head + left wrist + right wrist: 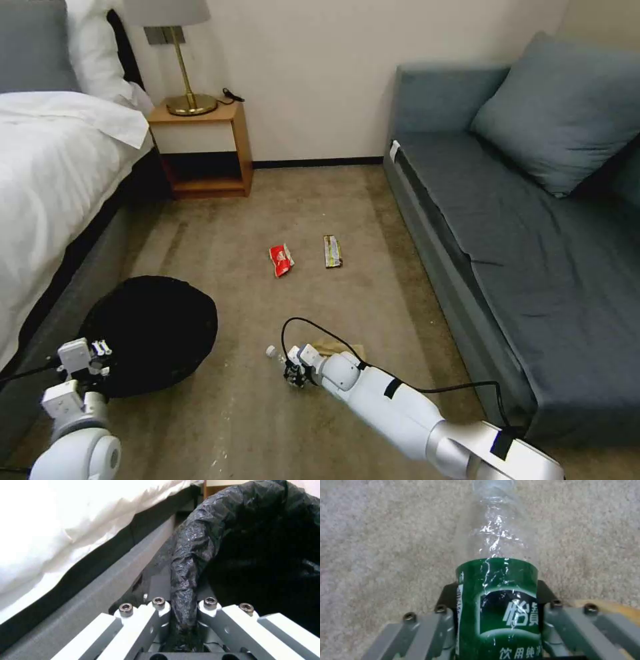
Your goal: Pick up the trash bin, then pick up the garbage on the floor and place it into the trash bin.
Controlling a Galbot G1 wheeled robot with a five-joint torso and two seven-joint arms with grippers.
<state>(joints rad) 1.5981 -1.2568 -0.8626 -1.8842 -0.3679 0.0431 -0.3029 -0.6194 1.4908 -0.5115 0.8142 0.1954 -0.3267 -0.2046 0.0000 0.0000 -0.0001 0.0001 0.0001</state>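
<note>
Bin (150, 333) in left pincer (182, 620), bottle (498, 600) in right pincer (496, 620)

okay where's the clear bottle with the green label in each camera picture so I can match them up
Head view: the bottle lies low on the carpet, at the right gripper.
Left wrist view: not in it; the trash bin is clamped by its bag rim.
Right wrist view: the bottle sits centre, between the jaws, neck pointing away.
Shared landmark: the beige carpet, also under the bottle in the right wrist view.

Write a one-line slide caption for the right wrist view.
Right gripper shut on the bottle, which lies on the carpet.
</note>
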